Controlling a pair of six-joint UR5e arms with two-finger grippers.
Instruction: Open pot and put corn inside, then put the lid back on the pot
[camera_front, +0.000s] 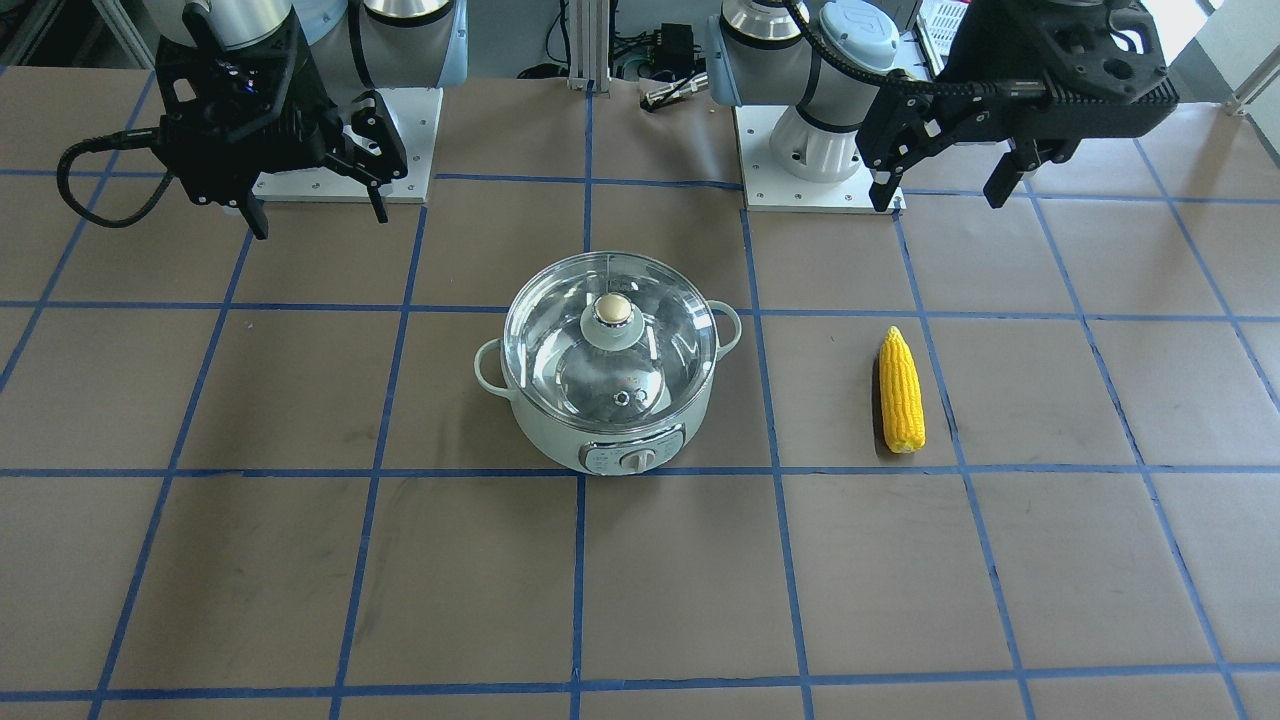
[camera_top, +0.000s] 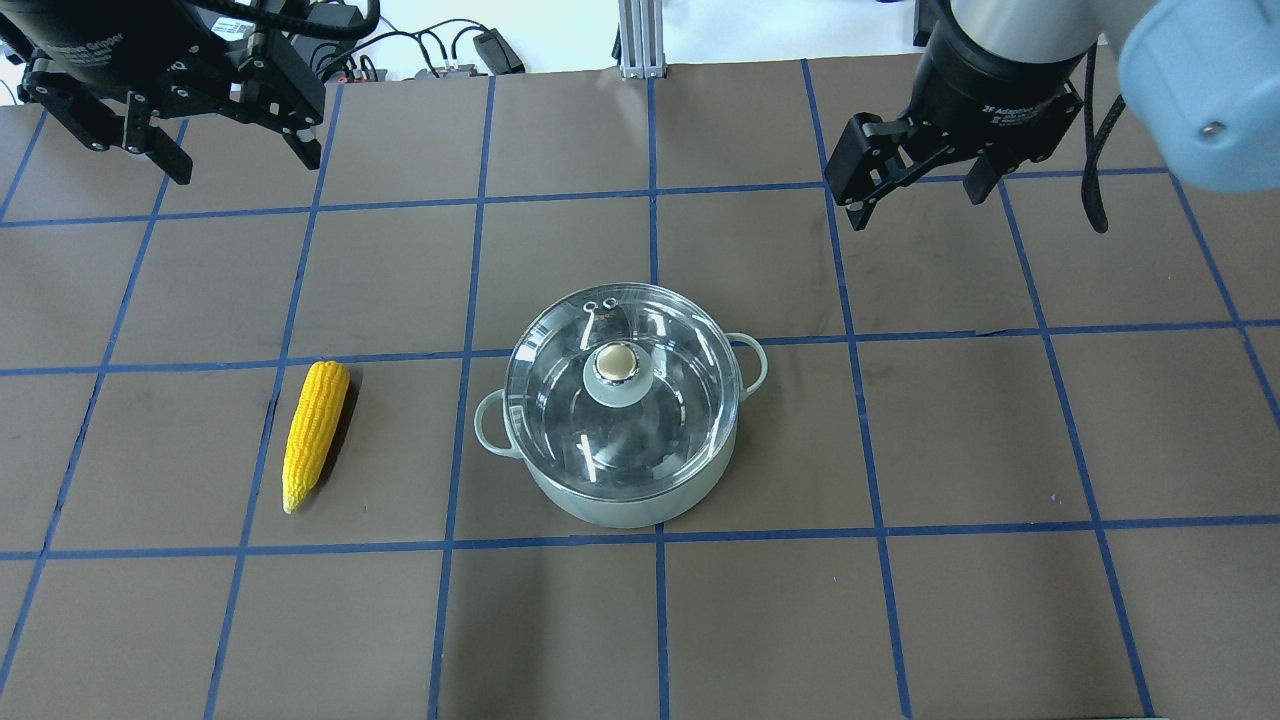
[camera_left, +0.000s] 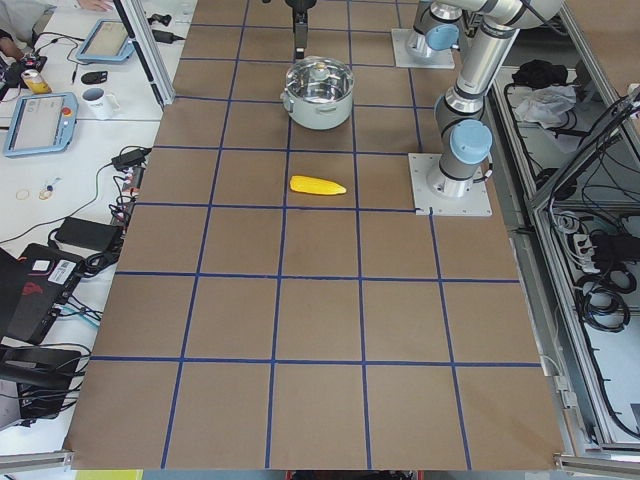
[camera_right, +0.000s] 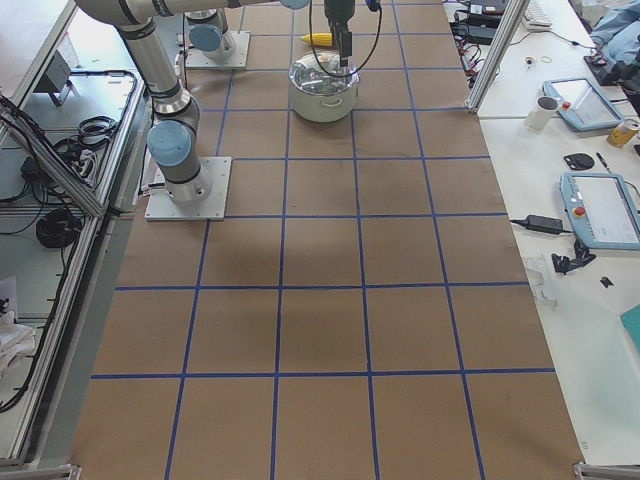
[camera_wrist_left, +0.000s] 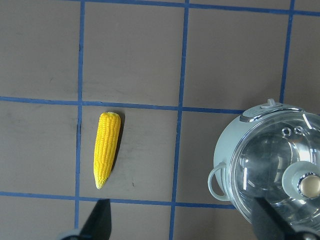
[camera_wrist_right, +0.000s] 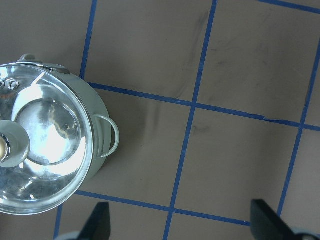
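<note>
The left end effector (camera_top: 240, 155) hangs released, fingers spread wide, well above the tabletop (camera_top: 900, 600). The corn (camera_top: 315, 430) lies flat below it, untouched (its wrist camera shows the cob just ahead of one fingertip). The right end effector (camera_top: 910, 200) is likewise released and aloft. Between and below the two stands the pot (camera_top: 630, 500), with the glass lid (camera_top: 660, 430) seated on its rim and well apart from both.
</note>
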